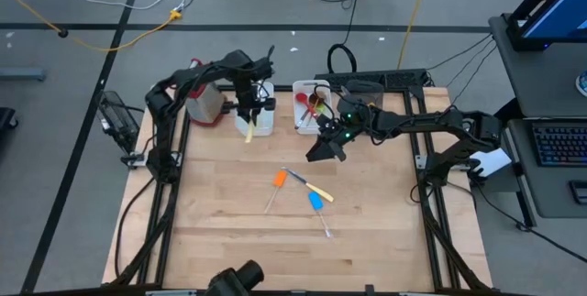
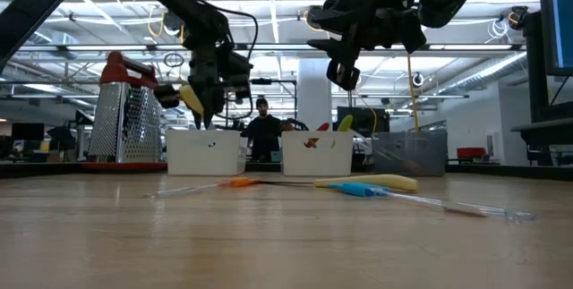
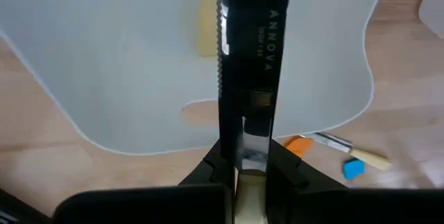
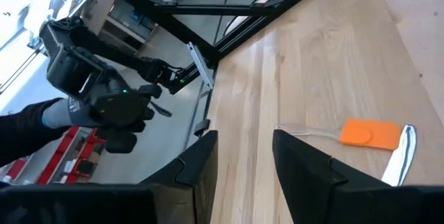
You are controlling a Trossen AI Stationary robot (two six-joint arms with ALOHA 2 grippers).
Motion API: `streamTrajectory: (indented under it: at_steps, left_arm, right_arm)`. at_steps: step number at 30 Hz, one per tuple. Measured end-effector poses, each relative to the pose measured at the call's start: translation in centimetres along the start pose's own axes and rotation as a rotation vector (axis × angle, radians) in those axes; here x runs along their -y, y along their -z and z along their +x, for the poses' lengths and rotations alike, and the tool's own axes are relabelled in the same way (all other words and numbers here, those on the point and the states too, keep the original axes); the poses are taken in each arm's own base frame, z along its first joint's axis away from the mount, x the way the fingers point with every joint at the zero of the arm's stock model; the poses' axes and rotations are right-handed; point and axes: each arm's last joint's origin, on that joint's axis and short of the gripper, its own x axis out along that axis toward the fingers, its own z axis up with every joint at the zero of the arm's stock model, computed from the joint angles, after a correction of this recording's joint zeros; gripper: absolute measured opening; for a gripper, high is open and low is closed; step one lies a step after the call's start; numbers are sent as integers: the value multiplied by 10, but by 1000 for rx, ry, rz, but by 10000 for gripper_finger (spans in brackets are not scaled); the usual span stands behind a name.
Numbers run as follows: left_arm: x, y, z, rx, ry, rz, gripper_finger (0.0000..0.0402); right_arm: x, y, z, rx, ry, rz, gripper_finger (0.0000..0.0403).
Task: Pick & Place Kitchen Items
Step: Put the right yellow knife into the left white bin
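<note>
My left gripper [image 1: 251,113] is shut on a knife with a black serrated blade [image 3: 250,50] and a cream handle [image 1: 248,131]. It hangs over the left white bin [image 1: 261,117], where a cream piece [image 3: 206,23] lies. My right gripper [image 1: 324,149] hovers open above the table's middle with nothing between its fingers [image 4: 201,158]. Below it on the wood lie an orange spatula [image 1: 278,180], a second cream-handled knife [image 1: 315,190] and a blue spatula [image 1: 316,202]. My left gripper pinches the knife between its two fingers [image 3: 283,168] where the blade meets the cream handle [image 3: 248,182]. The fingers slant down from above and cross the knife. The blade points ahead over the bin; the handle sticks out behind. The knife is clear of everything.
A metal box grater with a red top [image 1: 204,102] stands left of the bins. The right white bin [image 1: 305,108] holds red and green utensils. A clear container [image 2: 410,153] stands right of it. A person [image 2: 262,132] shows beyond the table. Bare wood lies toward the near edge [image 1: 275,250].
</note>
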Motion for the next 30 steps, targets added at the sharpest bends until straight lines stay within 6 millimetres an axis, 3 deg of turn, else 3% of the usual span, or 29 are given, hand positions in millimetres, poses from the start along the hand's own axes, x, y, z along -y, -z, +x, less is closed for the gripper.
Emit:
streamTrajectory:
  at_steps: [9, 17, 30]
  left_arm:
    - [-9, -18, 5, -44, -7, -124, 26]
    - [-8, -27, 10, -70, 41, -121, 32]
    - [-9, -32, 8, -37, 52, -99, 144]
  right_arm:
    - [-1, 1, 0, -19, -28, -8, 130]
    - [-2, 1, 0, -41, -68, -16, 130]
    - [-2, 1, 0, -40, -69, -32, 130]
